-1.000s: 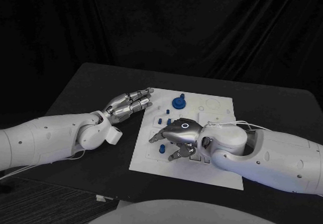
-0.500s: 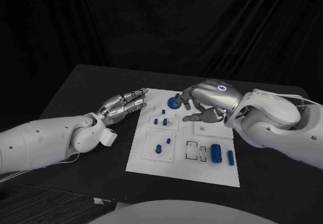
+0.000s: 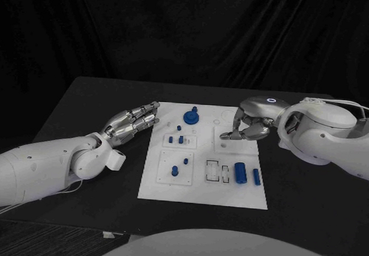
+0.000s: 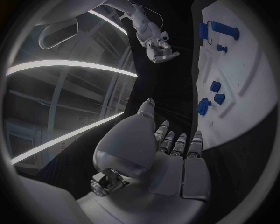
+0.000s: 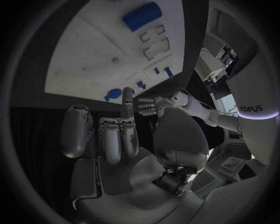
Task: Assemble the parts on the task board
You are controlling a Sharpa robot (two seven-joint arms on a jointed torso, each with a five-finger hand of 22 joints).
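The white task board (image 3: 202, 186) lies mid-table. On it stand a blue round knob (image 3: 190, 116), small blue pegs (image 3: 176, 140) and two blue cylinders (image 3: 242, 172) by the slots at its near right. My right hand (image 3: 250, 124) hovers over the board's far right corner, fingers bent downward, nothing in them. My left hand (image 3: 132, 121) hovers beside the board's left edge, fingers straight, holding nothing. The right wrist view shows my right hand (image 5: 122, 140), the board (image 5: 99, 56) and one blue cylinder (image 5: 142, 15). The left wrist view shows my left hand (image 4: 157, 154) and the board (image 4: 233, 93).
The black table (image 3: 313, 190) has bare surface to the board's right and in front of it. A dark curtain closes off the back. The table's near edge runs just in front of the board.
My right hand has lifted from the board's near middle and swung to its far right corner, uncovering the cylinders and slots. The left hand has stayed beside the board. The camera has shifted.
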